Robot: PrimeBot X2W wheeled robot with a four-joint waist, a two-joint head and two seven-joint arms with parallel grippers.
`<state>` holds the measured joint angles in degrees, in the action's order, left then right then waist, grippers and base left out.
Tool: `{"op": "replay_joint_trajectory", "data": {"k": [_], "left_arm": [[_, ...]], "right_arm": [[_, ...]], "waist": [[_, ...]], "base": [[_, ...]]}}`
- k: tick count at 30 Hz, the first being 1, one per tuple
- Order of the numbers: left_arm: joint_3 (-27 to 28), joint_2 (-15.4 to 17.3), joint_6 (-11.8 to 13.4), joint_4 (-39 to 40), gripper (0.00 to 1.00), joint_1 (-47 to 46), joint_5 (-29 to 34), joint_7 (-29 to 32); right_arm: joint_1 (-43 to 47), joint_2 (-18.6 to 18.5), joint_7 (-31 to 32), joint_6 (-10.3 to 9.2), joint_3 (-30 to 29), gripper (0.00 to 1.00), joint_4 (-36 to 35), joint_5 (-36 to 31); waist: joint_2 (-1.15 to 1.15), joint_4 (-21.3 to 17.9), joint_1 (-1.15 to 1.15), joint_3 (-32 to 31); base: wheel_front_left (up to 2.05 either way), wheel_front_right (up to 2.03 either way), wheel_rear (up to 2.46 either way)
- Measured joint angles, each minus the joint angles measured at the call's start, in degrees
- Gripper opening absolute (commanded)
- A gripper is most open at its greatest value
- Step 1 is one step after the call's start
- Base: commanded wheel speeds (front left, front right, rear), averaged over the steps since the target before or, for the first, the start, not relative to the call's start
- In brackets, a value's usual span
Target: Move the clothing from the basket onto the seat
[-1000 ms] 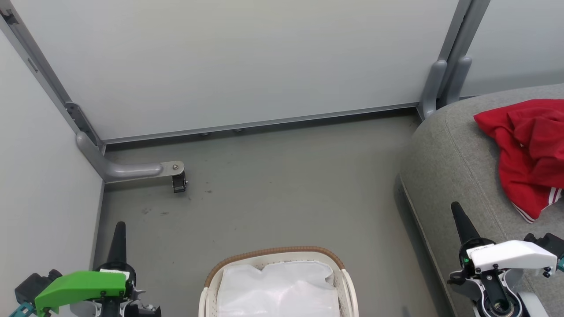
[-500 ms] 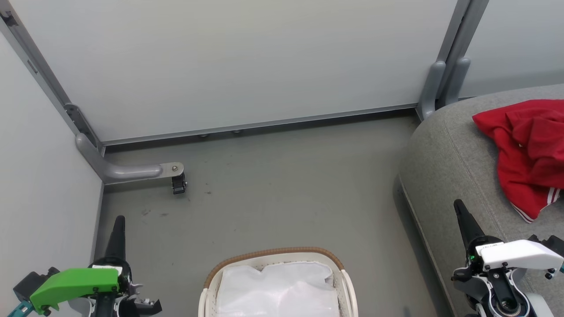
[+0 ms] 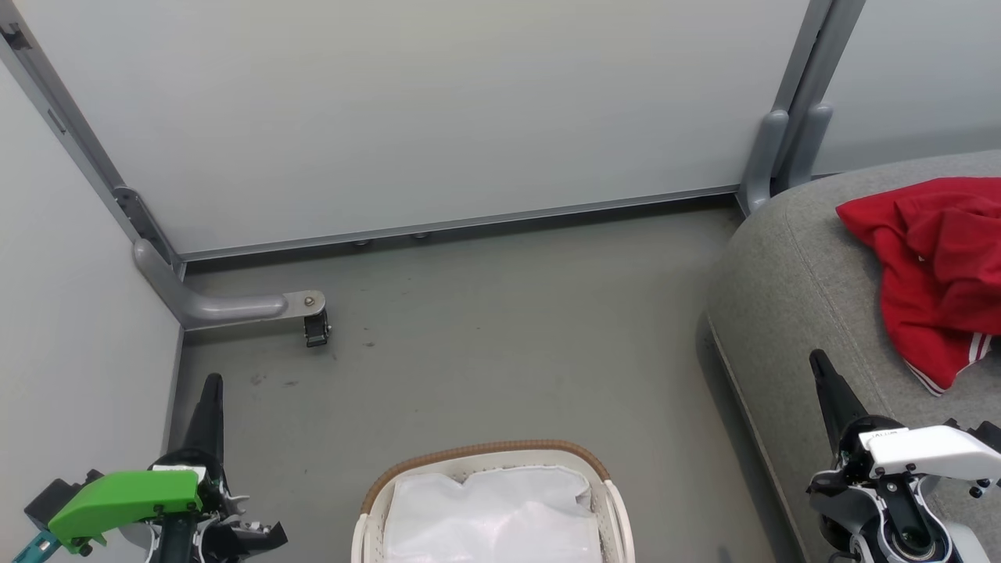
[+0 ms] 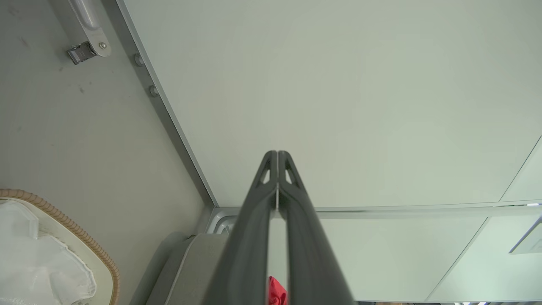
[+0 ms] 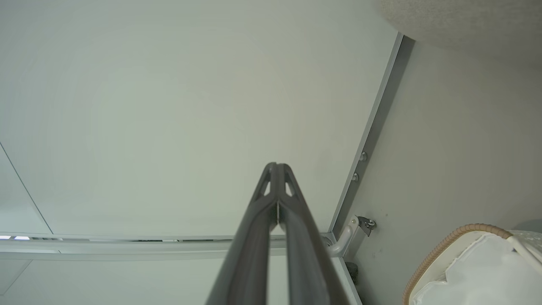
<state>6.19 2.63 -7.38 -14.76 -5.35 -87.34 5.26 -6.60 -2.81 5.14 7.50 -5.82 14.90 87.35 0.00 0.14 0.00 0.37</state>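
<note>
Clothing [image 3: 931, 274]: one heap on one seat [image 3: 790, 297]

The grey floor [image 3: 508, 336] bears the basket [image 3: 485, 450] (white liner [image 3: 493, 516] inside) and the seat [image 3: 790, 297], red clothing [image 3: 931, 266] atop it.

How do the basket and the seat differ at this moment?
The basket is white plastic with a brown woven rim; the seat is grey upholstery. The basket's visible part holds white liner, no red; the seat bears the red clothing. The seat is much bigger than the basket. Both stand on the grey floor.
</note>
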Motion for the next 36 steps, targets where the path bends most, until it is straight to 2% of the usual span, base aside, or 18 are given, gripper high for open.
{"op": "replay_joint_trajectory", "data": {"k": [13,36], "left_arm": [[0.3,0.0,0.0,0.6,0.0,-0.5,-4.9,1.2],[0.3,0.0,0.0,0.7,0.0,-0.6,-5.0,1.3]], "right_arm": [[0.1,0.0,1.4,0.0,-0.7,0.0,-0.8,4.8],[0.1,0.0,1.4,0.0,-0.7,0.0,-0.8,5.0]], "waist": [[0.0,-0.1,0.0,-0.2],[0.0,-0.1,0.0,-0.2]], "base": [[0.0,0.0,0.0],[0.0,0.0,0.0]]}}
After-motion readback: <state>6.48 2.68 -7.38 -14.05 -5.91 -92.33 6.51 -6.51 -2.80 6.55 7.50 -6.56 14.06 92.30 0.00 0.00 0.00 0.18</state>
